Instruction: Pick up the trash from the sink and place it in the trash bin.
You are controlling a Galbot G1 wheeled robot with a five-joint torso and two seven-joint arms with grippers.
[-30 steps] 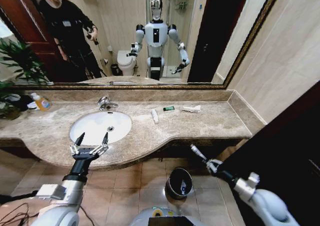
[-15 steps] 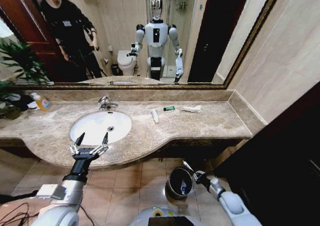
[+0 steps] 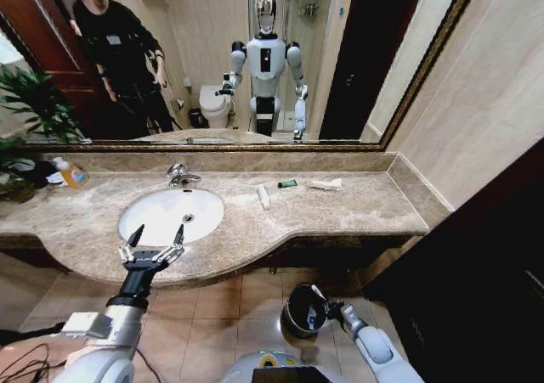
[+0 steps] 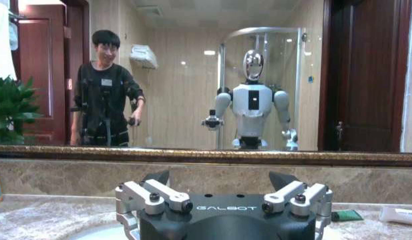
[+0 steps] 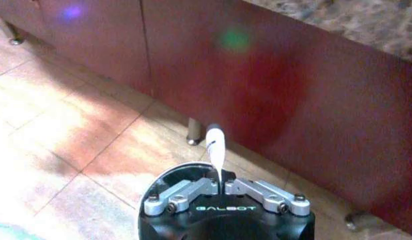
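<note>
Down on the floor to the right, the right gripper hangs over the near-right rim of the trash bin, its jaws clenched on a slim white tube that sticks out past the fingertips. The risk I see is in the release: the tube looks to sit near the rim rather than over the bin's middle, so letting go here could bounce it off the metal edge onto the tiles. More trash waits on the far side of the countertop, right of the sink: another white tube, a small green piece and a white wrapper. The left gripper hovers by the sink's near edge, jaws spread and empty.
</note>
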